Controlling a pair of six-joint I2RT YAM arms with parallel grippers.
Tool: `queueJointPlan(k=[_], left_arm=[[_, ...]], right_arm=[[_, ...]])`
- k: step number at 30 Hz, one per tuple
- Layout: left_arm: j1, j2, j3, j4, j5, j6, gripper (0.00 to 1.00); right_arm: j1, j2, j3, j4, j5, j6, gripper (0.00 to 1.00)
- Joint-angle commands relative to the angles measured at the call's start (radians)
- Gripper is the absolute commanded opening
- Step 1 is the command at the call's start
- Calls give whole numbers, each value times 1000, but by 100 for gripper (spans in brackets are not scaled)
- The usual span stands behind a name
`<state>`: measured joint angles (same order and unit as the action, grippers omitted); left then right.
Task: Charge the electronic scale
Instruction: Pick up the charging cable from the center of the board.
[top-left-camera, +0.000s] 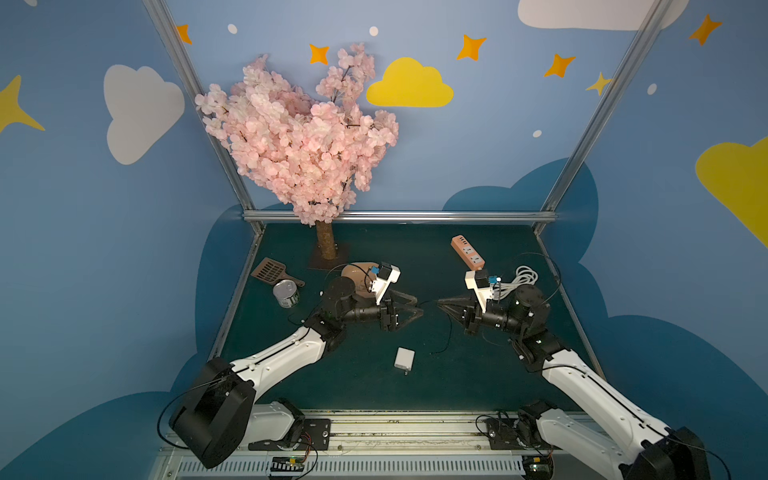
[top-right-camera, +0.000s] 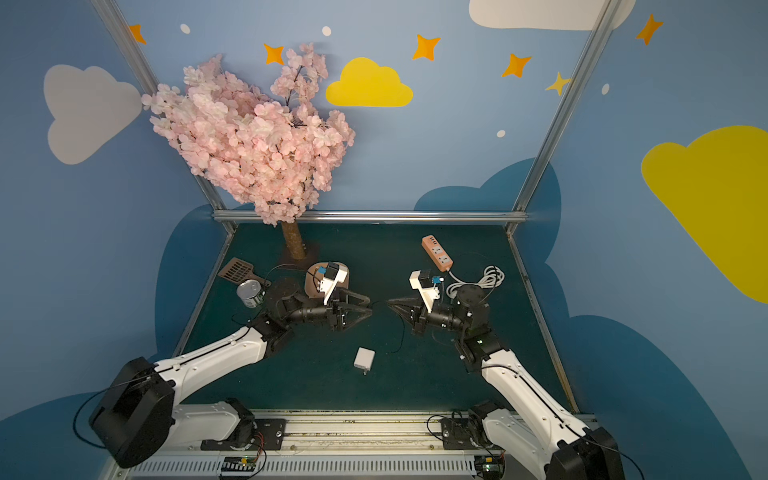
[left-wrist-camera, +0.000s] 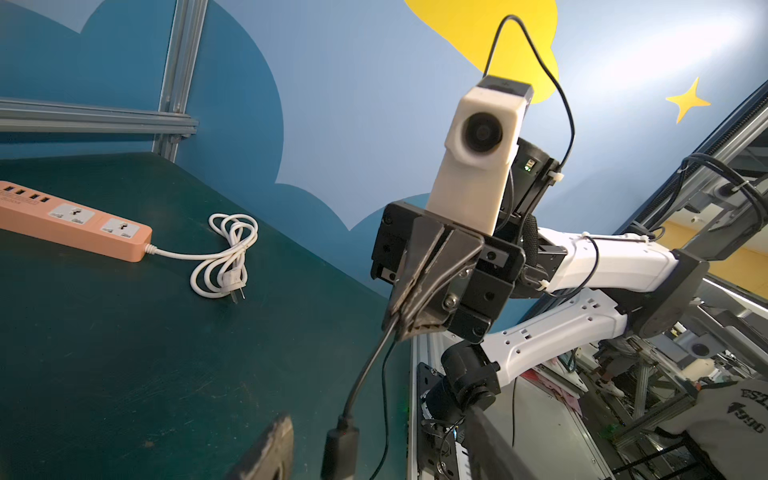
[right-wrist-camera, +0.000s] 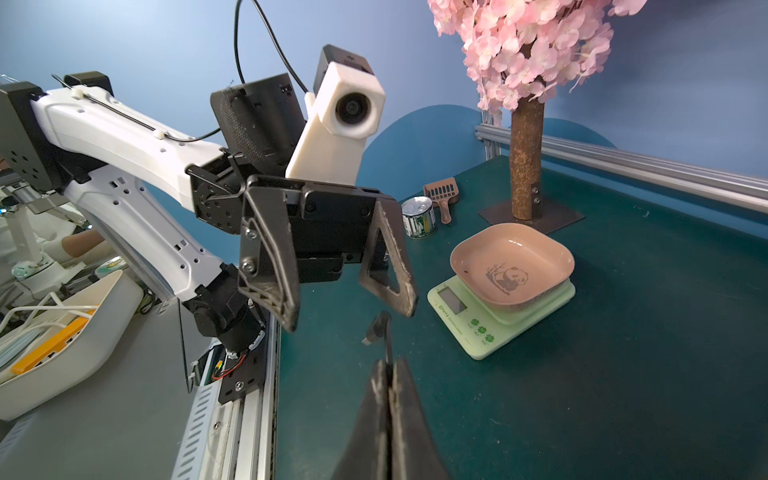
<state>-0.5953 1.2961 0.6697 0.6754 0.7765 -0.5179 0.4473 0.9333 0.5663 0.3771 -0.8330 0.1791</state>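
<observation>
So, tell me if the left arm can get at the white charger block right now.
Probably yes: the left gripper is open, and the white charger block lies on bare mat nearby, nothing between them.

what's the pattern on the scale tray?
A panda drawing on the otherwise plain peach-pink tray; it shows best in the right wrist view.
</observation>
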Motion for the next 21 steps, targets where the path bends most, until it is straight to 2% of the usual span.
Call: queueJointPlan(k=[1,5,7,10,14,21], left_arm=[[5,2,-20,70,47,-45,60],[5,9,-38,125,70,-63,51],[4,12,-49,164,79,-77,43],[5,21,-43,176,102,-83,36],[5,30,-39,183,110,-83,35],[5,31,-45,220,114,-90,26]], right_arm=[[4,-38,-16,34,26,13,0],[4,-66,-25,37,41,13,0],[4,-74,-30,49,42,13,0],[4,-76,-31,60,45,20,0],[3,-74,-29,71,47,31,0],[3,-71,-40,121,51,62,0]])
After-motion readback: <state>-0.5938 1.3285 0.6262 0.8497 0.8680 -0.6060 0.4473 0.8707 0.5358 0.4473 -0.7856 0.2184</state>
